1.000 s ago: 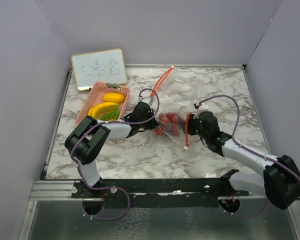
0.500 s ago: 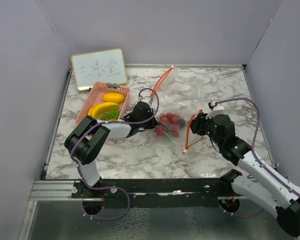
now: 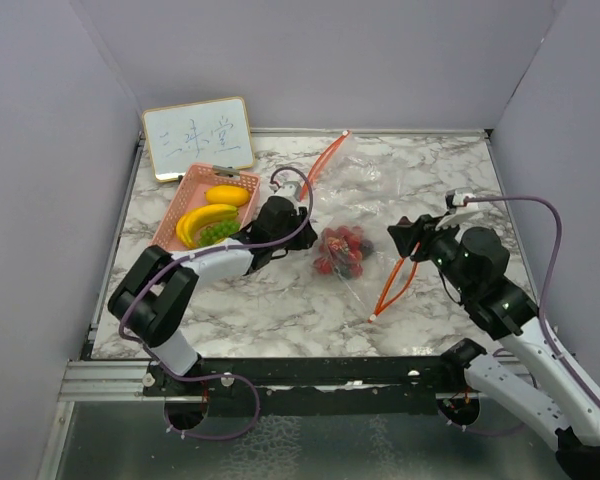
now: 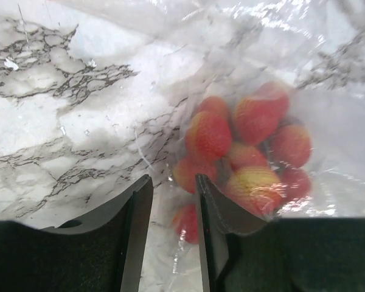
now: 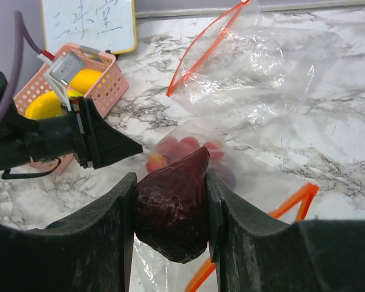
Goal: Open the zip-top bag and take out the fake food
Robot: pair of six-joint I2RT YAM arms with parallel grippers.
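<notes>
The clear zip-top bag lies open on the marble table, its orange zip strips spread apart. A red berry cluster of the fake food sits inside it. My left gripper is at the bag's left edge. In the left wrist view its jaws stand a little apart over the bag film, with the berries just beyond. My right gripper hangs to the right of the bag, shut on a dark purple piece that fills the gap between its fingers.
A pink basket at the left back holds a yellow banana, a yellow-orange lemon and green bits. A small whiteboard leans behind it. Grey walls close three sides of the table.
My right gripper has drawn back to the right, away from the bag, carrying the dark purple piece. The left jaws were shut and now stand apart; the berries have settled in a heap.
</notes>
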